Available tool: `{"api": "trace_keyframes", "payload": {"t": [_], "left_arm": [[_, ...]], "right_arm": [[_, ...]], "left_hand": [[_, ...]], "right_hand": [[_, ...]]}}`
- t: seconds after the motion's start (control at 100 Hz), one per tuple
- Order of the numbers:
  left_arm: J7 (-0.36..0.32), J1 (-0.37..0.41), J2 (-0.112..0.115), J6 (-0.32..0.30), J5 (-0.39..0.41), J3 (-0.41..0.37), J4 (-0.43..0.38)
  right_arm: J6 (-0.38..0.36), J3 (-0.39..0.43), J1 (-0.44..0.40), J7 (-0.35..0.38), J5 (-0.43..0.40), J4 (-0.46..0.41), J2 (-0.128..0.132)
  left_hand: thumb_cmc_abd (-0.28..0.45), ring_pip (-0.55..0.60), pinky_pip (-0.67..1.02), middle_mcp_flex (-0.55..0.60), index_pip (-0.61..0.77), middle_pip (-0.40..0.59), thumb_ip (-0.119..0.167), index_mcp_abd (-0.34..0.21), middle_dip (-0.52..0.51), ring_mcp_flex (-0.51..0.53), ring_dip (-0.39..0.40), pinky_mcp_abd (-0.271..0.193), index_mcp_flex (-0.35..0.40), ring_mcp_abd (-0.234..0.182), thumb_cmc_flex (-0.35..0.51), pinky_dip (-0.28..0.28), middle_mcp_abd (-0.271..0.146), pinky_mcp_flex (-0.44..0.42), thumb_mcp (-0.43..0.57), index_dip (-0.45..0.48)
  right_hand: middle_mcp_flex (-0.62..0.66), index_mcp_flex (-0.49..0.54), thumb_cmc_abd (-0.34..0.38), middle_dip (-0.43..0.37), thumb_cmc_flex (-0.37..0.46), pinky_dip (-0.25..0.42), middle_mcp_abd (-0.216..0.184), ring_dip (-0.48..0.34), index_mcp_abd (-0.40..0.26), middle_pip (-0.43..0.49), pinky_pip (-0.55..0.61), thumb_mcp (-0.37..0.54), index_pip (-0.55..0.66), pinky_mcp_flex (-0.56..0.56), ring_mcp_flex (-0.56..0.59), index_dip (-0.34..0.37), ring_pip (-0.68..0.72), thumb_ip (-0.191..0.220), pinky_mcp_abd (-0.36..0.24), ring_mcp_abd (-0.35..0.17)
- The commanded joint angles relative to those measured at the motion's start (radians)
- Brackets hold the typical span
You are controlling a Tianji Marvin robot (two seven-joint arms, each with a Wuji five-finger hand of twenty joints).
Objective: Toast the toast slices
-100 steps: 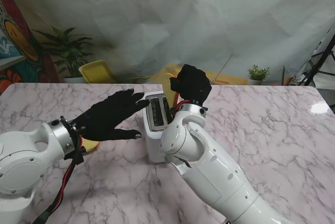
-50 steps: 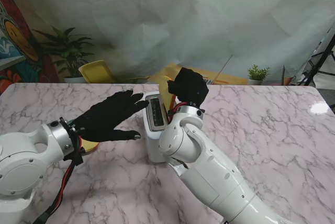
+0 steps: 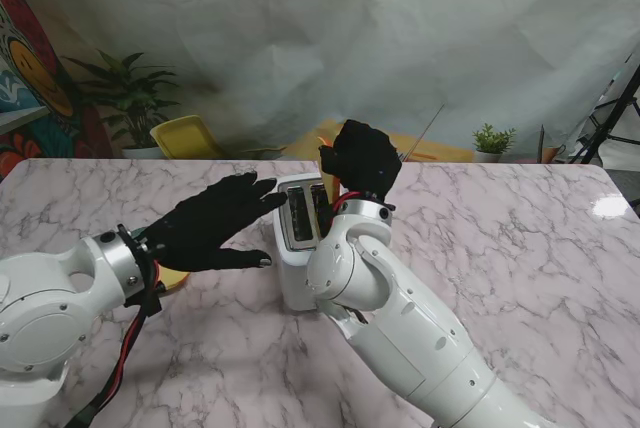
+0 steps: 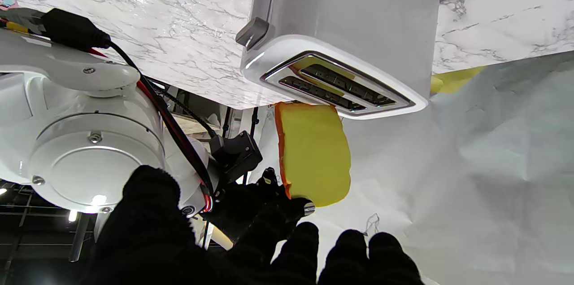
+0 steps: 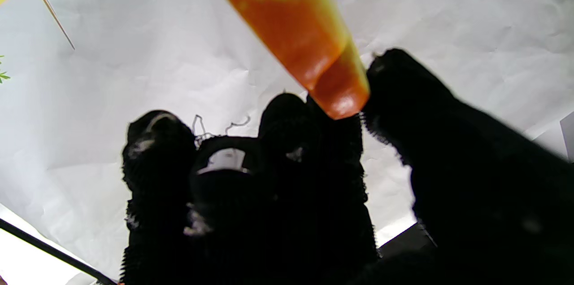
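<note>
A white two-slot toaster (image 3: 298, 248) stands mid-table. My right hand (image 3: 362, 159) is shut on a yellow toast slice with an orange crust (image 4: 314, 155), pinched between thumb and fingers (image 5: 278, 177). The slice hangs upright just over the slots (image 4: 332, 85), its lower edge at the slot rim; in the stand view only a thin sliver (image 3: 328, 184) shows beside the hand. In the right wrist view its crust (image 5: 291, 20) fills the middle. My left hand (image 3: 215, 220) hovers open, fingers spread, beside the toaster's left side. I cannot tell if the slots hold anything.
A second yellow toast slice peeks out under my left wrist. The toaster's grey lever (image 4: 253, 31) is on its near end. A yellow chair (image 3: 186, 136) and potted plants (image 3: 130, 93) stand beyond the table's far edge.
My right hand dipped toward the toaster with the slice, then rose slightly again. My left hand stayed where it was.
</note>
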Motion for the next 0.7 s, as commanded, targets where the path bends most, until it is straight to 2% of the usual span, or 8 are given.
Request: {"api": "trace_keyframes", "payload": {"t": [0.0,0.69], "left_arm": [[-0.013,-0.004,-0.002,0.000,0.001,0.005,0.003],[-0.014,-0.011,-0.002,0.005,0.006,0.017,0.006]], "right_arm": [[-0.004,0.002,-0.006,-0.002,-0.001,-0.006,-0.001],[-0.009,0.002,-0.016,0.002,-0.018,-0.038,0.006]], "left_hand": [[0.030,-0.022,-0.031,-0.037,-0.003,-0.011,0.013,0.001,0.012,-0.025,0.003,-0.046,-0.017,-0.010,-0.001,-0.001,-0.003,-0.009,-0.028,-0.012],[0.028,-0.022,-0.031,-0.037,-0.003,-0.010,0.013,0.002,0.013,-0.024,0.003,-0.045,-0.018,-0.010,0.001,-0.001,-0.004,-0.009,-0.028,-0.012]], "right_hand": [[0.025,0.014,-0.008,0.015,0.015,0.009,0.114,0.020,-0.010,0.090,0.028,0.062,0.082,-0.001,0.002,0.009,0.019,0.032,-0.002,-0.079],[0.025,0.013,-0.009,0.016,0.012,0.009,0.114,0.020,-0.017,0.090,0.029,0.063,0.084,-0.002,0.002,0.010,0.020,0.033,-0.005,-0.082]]}}
